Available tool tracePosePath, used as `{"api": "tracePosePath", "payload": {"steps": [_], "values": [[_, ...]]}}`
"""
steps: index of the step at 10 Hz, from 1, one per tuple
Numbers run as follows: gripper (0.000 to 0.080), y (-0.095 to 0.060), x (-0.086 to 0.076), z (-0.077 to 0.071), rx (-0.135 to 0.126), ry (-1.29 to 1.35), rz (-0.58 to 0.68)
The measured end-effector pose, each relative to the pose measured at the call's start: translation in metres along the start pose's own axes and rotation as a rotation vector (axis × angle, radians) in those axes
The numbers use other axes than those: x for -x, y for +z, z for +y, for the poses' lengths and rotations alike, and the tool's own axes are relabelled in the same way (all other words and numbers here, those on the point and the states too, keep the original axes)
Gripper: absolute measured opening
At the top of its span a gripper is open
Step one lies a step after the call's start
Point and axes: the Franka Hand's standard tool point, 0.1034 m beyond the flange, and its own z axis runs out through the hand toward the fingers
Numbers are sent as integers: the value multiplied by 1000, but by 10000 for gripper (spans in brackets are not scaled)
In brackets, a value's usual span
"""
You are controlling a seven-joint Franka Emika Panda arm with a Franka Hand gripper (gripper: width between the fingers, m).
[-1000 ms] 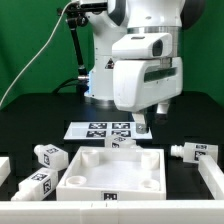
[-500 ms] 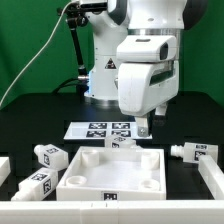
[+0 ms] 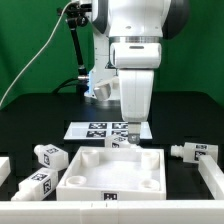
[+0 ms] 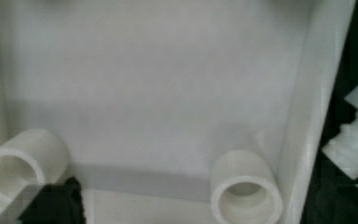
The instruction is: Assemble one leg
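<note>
The large white square panel [image 3: 112,170] lies on the black table. Four legs, short white pegs with tags, lie loose around it: two at the exterior view's left [image 3: 50,155] [image 3: 37,183], one at its right [image 3: 193,152] and one behind the panel. My gripper [image 3: 131,130] hangs low over the panel's far edge, apart from all four legs. Its fingers are too small to read there but show dark at the bottom of the wrist view. The wrist view looks down into the panel [image 4: 158,90] with two empty corner sockets [image 4: 19,165] [image 4: 247,188]. A white part [image 4: 357,150] lies just outside the panel's wall.
The marker board [image 3: 100,129] lies behind the panel, under the arm. White frame pieces lie at the table's near left [image 3: 4,166] and near right [image 3: 212,178]. The robot base and a black cable stand at the back.
The arm's hand has turned about its vertical axis and shifted a little toward the exterior view's left, staying over the panel's far edge. The parts on the table have not moved.
</note>
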Motion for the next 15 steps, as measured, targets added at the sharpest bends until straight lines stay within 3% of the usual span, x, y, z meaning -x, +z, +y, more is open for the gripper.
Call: {"api": "tracePosePath", "payload": {"steps": [3,6,7,8,12,14,15], "values": [[650,2,4,-2,-5,1,-3],[650,13,41,-16,-30,2,-14],[650,15,46,-20,-34,12,-14],[650,21,48,-24,-35,18,-11],[650,46,52,-39,-80,28,-8],[650,52,53,-43,-92,30,-7],[527,55,53,-45,-97,31,-7]]}}
